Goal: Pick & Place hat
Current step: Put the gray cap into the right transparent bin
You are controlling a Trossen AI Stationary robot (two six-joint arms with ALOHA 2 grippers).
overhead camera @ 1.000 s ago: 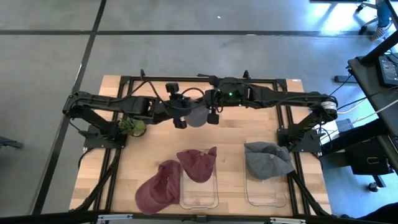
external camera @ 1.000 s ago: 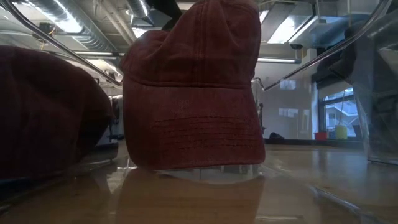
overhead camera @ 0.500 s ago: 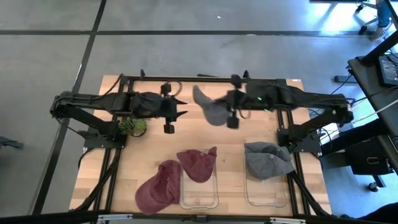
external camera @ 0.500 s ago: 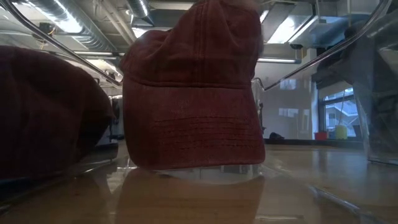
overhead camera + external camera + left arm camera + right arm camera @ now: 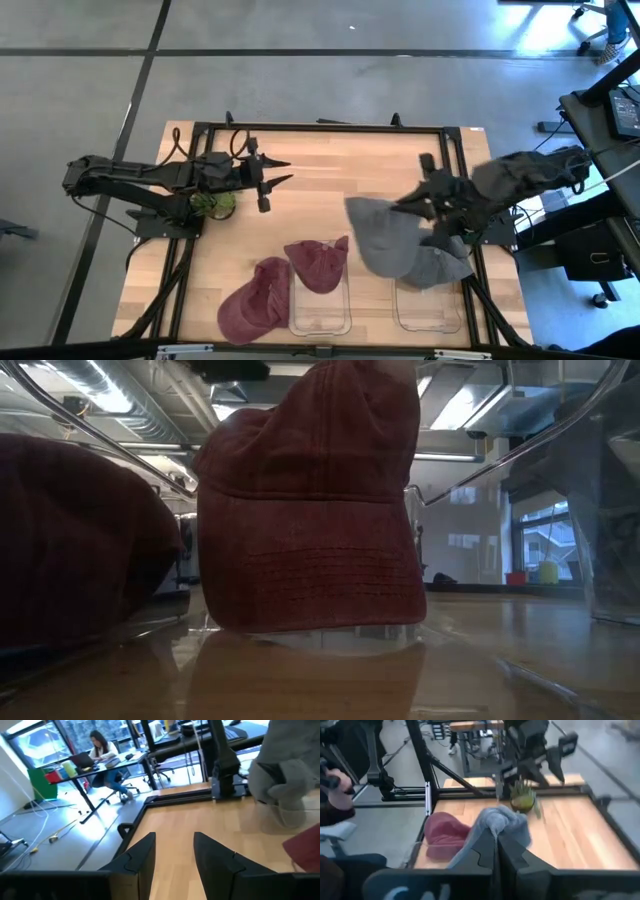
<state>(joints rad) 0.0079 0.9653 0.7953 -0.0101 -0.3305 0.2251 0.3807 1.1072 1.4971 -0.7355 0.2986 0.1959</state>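
The right claw [image 5: 425,205] is clenched on a grey hat [image 5: 385,238], which hangs from it over the wooden counter [image 5: 330,170], just above the right-hand clear bin [image 5: 425,310]. In the right wrist view the two dark fingers [image 5: 507,852] are pinched together on a fold of the grey cloth [image 5: 495,827].

A second grey hat [image 5: 440,265] already lies across that bin, partly under the hanging one.

The left claw [image 5: 268,180] hovers over the left back part of the counter with its fingers spread and nothing between them; the left wrist view shows bare wood in the gap. Just beside that arm sits a small green plant [image 5: 212,203].

Toward the front, one red hat [image 5: 318,262] sits on the rim of the left clear bin [image 5: 320,310], and another red hat [image 5: 255,298] lies on the counter touching that bin's left side. In the low view the red hat [image 5: 310,500] fills the middle of the picture.

Beyond the counter, a person [image 5: 102,747] sits at a desk in the room.
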